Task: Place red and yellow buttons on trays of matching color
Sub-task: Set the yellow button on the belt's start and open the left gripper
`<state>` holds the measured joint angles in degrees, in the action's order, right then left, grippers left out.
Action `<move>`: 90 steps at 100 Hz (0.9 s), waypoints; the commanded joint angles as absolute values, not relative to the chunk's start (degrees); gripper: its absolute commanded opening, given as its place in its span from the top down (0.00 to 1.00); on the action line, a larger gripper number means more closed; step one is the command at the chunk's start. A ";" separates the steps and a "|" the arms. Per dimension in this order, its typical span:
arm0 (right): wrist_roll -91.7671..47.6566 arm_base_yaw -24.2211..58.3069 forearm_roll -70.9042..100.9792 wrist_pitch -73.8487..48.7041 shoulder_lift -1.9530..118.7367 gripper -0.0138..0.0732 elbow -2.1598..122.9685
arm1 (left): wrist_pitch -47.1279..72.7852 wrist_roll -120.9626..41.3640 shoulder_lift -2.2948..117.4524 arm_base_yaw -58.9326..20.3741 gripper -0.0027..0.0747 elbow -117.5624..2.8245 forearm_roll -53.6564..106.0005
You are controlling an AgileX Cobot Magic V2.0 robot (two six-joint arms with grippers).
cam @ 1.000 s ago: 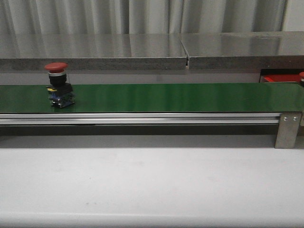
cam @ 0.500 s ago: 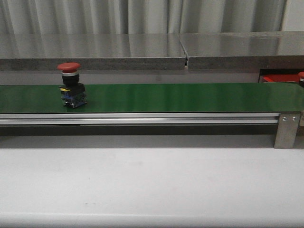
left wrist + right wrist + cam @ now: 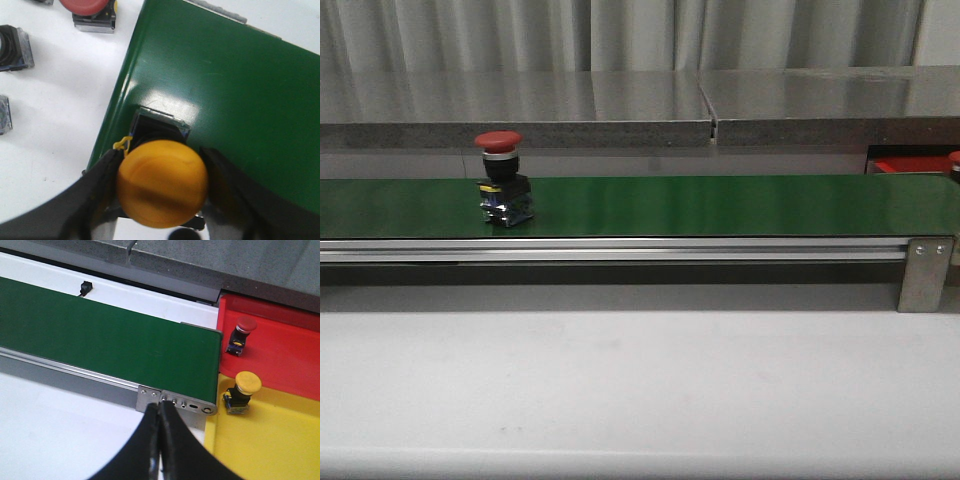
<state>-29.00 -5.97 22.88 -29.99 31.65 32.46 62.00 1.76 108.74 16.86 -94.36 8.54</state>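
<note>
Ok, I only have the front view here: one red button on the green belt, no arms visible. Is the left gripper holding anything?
Observer: Yes, the left gripper is shut on a yellow button at the green belt's end.
Operator: And the right gripper?
Observer: The right gripper is shut and empty, above the belt end by the trays.
Operator: Anything sorted yet?
Observer: A red button stands in the red tray, and a second yellow button in the yellow tray.
</note>
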 commanded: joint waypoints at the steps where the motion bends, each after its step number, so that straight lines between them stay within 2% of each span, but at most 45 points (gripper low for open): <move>1: -29.34 -5.82 23.59 -26.09 31.61 0.93 33.95 | 61.00 2.19 106.55 16.61 0.59 -96.22 9.59; 15: -29.34 -5.82 23.59 -26.09 31.61 0.93 33.95 | 62.07 2.19 107.53 16.61 0.58 -96.22 9.59; 22: -29.34 -5.82 23.59 -26.09 31.61 0.93 33.95 | 61.72 2.19 107.68 16.61 0.55 -96.22 9.59; 27: -29.34 -5.82 23.59 -26.09 31.61 0.93 33.95 | 61.37 2.19 107.68 16.61 0.49 -96.22 9.59; 42: -29.34 -5.82 23.59 -26.09 31.61 0.93 33.95 | 61.26 2.19 107.49 16.61 0.21 -96.22 10.73; 47: -29.34 -5.82 23.59 -26.09 31.61 0.93 33.95 | 60.81 2.19 107.18 16.61 0.17 -96.22 10.95; 74: -29.34 -5.82 23.59 -26.09 31.61 0.93 33.95 | 58.91 0.00 102.12 15.29 0.28 -96.22 14.24; 83: -29.34 -5.82 23.59 -26.09 31.61 0.93 33.95 | 58.23 -0.79 100.08 13.54 0.39 -96.22 14.24; 90: -29.34 -5.82 23.59 -26.09 31.61 0.93 33.95 | 57.74 -1.32 98.61 11.82 0.52 -96.22 14.24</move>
